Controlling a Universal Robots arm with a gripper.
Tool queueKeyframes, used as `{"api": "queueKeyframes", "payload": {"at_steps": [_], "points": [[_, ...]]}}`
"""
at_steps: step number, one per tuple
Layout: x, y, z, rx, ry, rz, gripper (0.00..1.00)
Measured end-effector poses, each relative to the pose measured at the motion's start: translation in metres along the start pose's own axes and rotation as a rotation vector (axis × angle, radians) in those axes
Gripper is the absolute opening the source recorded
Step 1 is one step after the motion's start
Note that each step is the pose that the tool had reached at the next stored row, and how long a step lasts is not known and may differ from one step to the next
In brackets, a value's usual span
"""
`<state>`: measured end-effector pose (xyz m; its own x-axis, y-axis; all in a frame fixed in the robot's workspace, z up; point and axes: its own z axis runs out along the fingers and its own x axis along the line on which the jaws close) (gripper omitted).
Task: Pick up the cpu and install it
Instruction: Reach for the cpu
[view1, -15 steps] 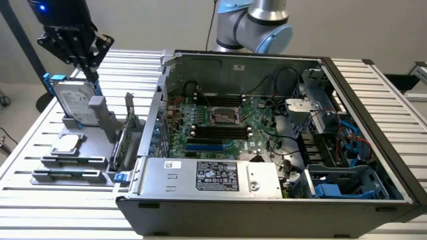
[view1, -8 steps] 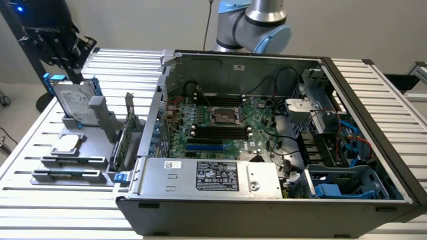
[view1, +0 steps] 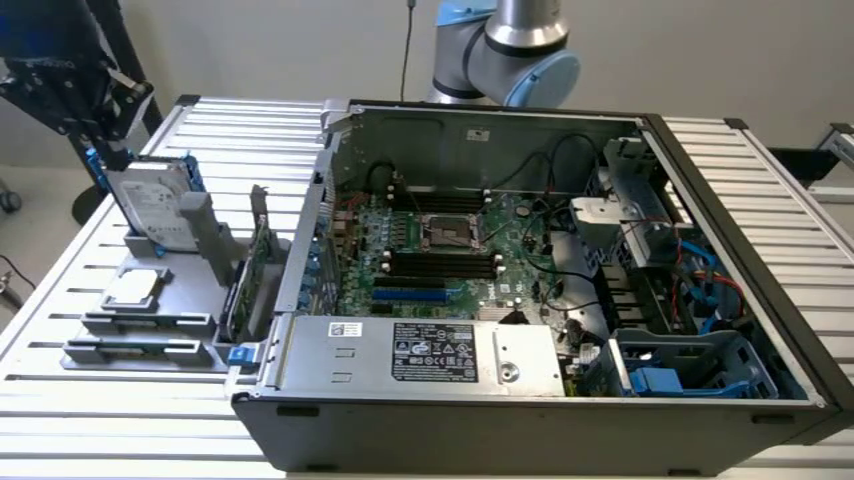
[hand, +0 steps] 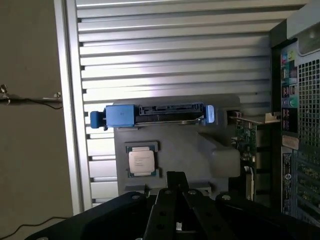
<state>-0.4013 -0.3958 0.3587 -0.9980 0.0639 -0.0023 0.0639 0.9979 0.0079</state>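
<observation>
pincer (view1: 107, 142): fingers together at the tips, holding nothing, as the wrist view (hand: 176, 176) shows; in the exterior view it hangs at the end of the black wrist above the upper end of the hard drive, over the exterior view's left part of the table

cpu (view1: 134, 288): flat, silver top up, in a shallow square recess of the grey holder; well apart from the pincer and not touched by it; in the wrist view the cpu (hand: 141, 161) lies between the fingertips and the hard drive, a little to one side of the fingers' line

grey holder (view1: 180, 300): a moulded block on the table beside the computer case (hand: 190, 145); it carries the cpu, the hard drive, the memory sticks and a green card, each in its own place

hard drive (view1: 147, 205): silver, with blue brackets, standing on edge in a slot of the holder, leaning a little; just beyond the cpu (hand: 165, 114)

memory sticks (view1: 144, 323): two long dark sticks lying in grooves at the holder's near end, next to the cpu

green card (view1: 251, 275): upright on the holder's side nearest the case (hand: 245, 137)

computer case (view1: 747, 330): lying open on its side; inside are the motherboard (view1: 514, 225), a grey power supply (view1: 414, 350) along the near wall, and blue and black cables at the exterior view's right

socket (view1: 451, 233): square metal frame mid-motherboard, between rows of black memory slots; far from the cpu

table (view1: 247, 130): slatted aluminium under the holder and the case (hand: 175, 50)
</observation>
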Motion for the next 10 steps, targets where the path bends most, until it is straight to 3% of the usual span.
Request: {"api": "queueKeyframes", "payload": {"at_steps": [6, 10], "points": [[0.027, -0.0017, 0.0028, 0.0093, 0.0017, 0.000, 0.11], [0.030, -0.0019, 0.0029, 0.0096, 0.0024, 0.000, 0.11]]}}
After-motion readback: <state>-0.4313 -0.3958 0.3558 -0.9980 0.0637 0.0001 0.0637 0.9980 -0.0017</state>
